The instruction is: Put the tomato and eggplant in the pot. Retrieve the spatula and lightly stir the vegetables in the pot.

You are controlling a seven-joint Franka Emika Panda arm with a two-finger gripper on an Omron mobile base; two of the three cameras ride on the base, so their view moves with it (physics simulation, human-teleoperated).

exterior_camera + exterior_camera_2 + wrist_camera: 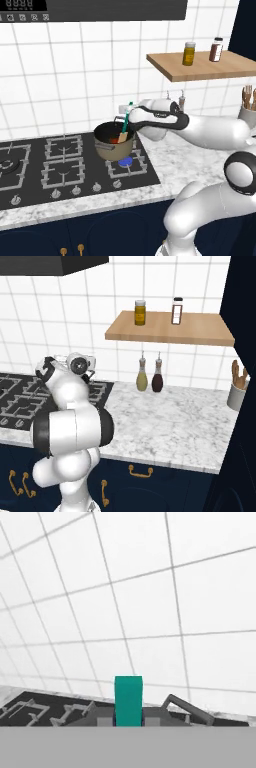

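Spatula [125,125] stands in your pincer's [128,121] clamp, blade inside the pot [114,141] on the black stove [30,167], marble counter [185,162] beside it.

The black stove [30,172] carries the pot [114,146] on its right rear burner; marble counter [170,421] bears two bottles [149,377].

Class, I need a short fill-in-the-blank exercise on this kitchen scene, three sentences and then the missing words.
1. The pot stands on the ____.
2. The tool is shut on the spatula, whose handle is ____ in colour.
3. The lower end of the spatula reaches down into the ____.

Missing words: stove; green; pot
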